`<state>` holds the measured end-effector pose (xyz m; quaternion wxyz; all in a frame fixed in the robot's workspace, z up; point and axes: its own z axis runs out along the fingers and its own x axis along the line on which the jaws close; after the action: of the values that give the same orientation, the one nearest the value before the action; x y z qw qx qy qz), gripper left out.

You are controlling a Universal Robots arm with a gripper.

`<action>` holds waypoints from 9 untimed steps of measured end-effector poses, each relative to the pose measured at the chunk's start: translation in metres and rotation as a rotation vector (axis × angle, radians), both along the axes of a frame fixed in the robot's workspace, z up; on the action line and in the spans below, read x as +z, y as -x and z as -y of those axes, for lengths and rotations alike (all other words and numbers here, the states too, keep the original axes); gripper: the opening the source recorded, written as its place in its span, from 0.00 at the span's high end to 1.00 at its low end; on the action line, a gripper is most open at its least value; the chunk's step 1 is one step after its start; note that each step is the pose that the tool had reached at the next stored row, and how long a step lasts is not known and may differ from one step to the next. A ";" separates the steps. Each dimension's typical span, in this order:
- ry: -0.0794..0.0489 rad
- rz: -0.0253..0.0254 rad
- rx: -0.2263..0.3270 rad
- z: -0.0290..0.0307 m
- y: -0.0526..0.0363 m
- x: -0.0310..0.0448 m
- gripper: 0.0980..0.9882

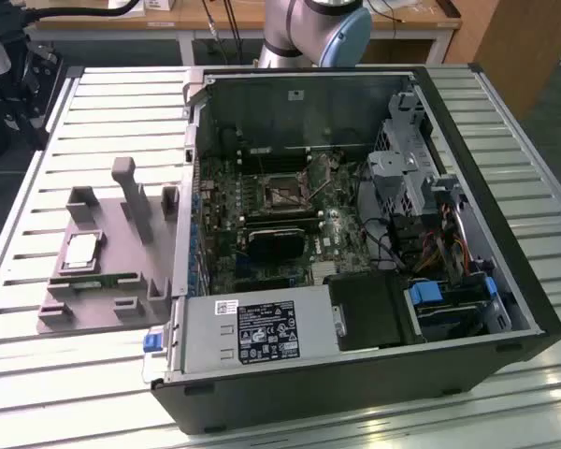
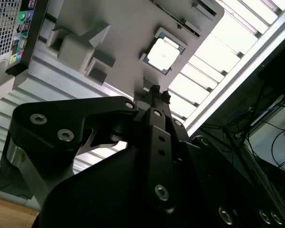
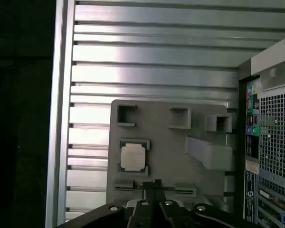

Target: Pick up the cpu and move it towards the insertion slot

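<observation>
The cpu (image 1: 81, 251) is a small silvery square chip lying flat in a recess of the grey tray (image 1: 93, 309), on the exterior view's left beside the open computer case. Both wrist views show the cpu (image 3: 133, 156) (image 2: 164, 52) from above, resting untouched in its recess. My gripper (image 3: 156, 184) (image 2: 158, 92) hangs well above the tray, off to one side of the chip, with its black fingers together and nothing between them. The insertion slot (image 1: 280, 194) is the shiny square socket with a dark centre on the motherboard inside the case.
A long green memory stick (image 1: 104, 279) lies on the tray next to the cpu. Upright grey posts (image 1: 134, 196) rise from the tray. The case wall (image 1: 189, 187) stands between tray and motherboard. A black block (image 1: 279, 243) sits just below the socket. The slatted metal table (image 1: 84, 112) ends close beside the tray.
</observation>
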<state>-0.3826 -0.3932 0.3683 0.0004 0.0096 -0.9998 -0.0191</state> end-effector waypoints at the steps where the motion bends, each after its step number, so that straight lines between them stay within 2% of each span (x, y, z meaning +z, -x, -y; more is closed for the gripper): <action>1: 0.000 0.0000 0.000 0.0000 0.0000 0.0000 1.00; 9: 0.000 0.0000 0.000 0.0000 0.0000 0.0000 1.00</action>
<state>-0.3826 -0.3932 0.3683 0.0004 0.0096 -0.9998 -0.0191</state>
